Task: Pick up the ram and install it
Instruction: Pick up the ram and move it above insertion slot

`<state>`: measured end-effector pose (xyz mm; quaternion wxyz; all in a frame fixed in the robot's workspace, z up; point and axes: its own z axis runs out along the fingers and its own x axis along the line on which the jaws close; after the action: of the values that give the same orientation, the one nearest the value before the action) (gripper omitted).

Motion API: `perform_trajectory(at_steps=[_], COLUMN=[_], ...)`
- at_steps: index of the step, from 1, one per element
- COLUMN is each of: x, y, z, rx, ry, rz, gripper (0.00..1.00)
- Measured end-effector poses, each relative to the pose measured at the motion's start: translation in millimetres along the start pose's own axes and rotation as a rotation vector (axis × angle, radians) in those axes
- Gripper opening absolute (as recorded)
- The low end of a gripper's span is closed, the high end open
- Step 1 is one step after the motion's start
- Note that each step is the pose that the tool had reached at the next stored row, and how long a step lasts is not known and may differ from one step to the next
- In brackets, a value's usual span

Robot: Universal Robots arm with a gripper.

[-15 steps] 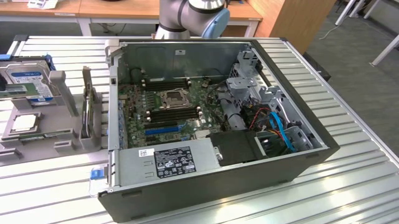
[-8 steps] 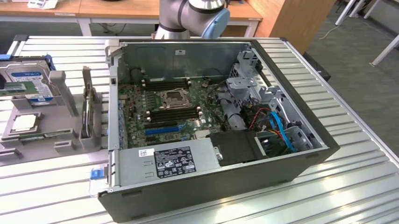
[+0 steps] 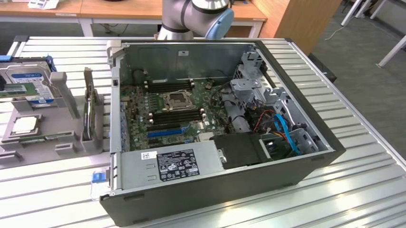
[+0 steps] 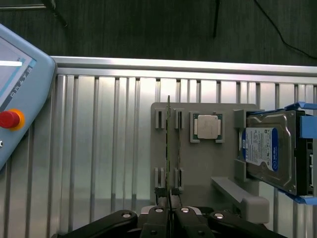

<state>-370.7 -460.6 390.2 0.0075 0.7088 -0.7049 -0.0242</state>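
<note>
Ram (image 4: pixel 168 139): thin grn stick, lifted out of grey slotted plastic holder (image 4: pixel 208 163); blk gripper (image 4: pixel 169 206) clenched, tips holding it.

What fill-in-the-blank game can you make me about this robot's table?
The big button on the control pad is ___.
The hard drive wears a ___ label.
The square chip rests on a ___ holder.
Missing words: red, blue, gray.
</note>
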Motion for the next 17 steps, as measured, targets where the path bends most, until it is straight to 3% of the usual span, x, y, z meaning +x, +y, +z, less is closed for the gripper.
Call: perform_trajectory(at_steps=[17], x=[0.1], y=[-16.4], z=[-0.7], rx=[0.0001], ry=[-0.0001], rz=[0.0], gripper=[0.12])
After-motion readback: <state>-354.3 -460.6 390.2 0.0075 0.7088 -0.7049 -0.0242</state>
